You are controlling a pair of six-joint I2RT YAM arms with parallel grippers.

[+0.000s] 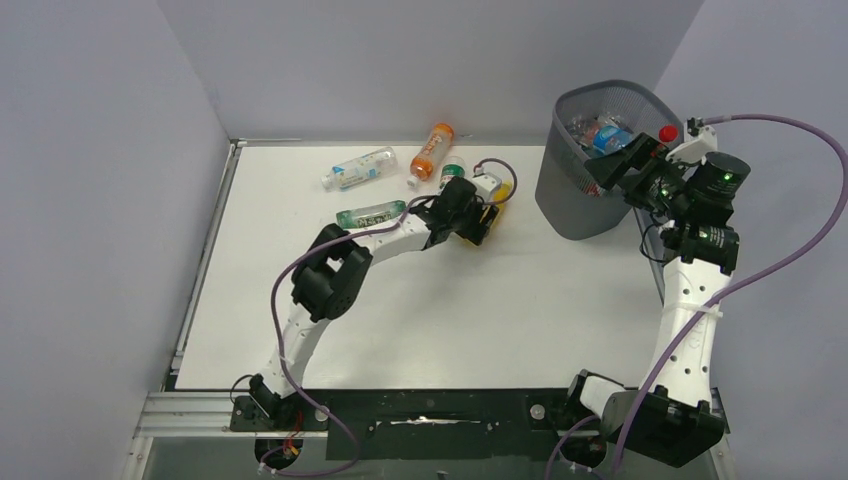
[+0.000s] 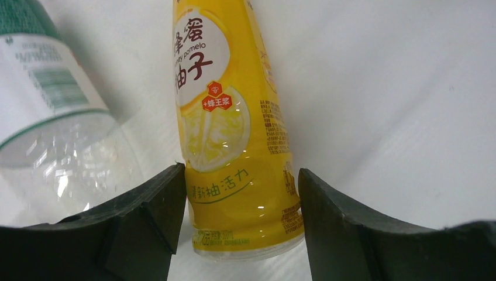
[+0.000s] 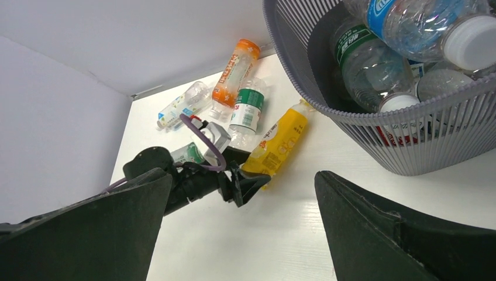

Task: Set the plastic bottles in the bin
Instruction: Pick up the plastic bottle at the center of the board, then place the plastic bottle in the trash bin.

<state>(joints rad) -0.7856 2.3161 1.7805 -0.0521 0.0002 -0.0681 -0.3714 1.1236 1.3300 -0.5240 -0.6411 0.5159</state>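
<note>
The fingers of your left gripper pressed both sides of the yellow pomelo bottle near its base, where it lay on the white table. Your right gripper gaped empty beside the mesh bin, which held several clear bottles.
</note>
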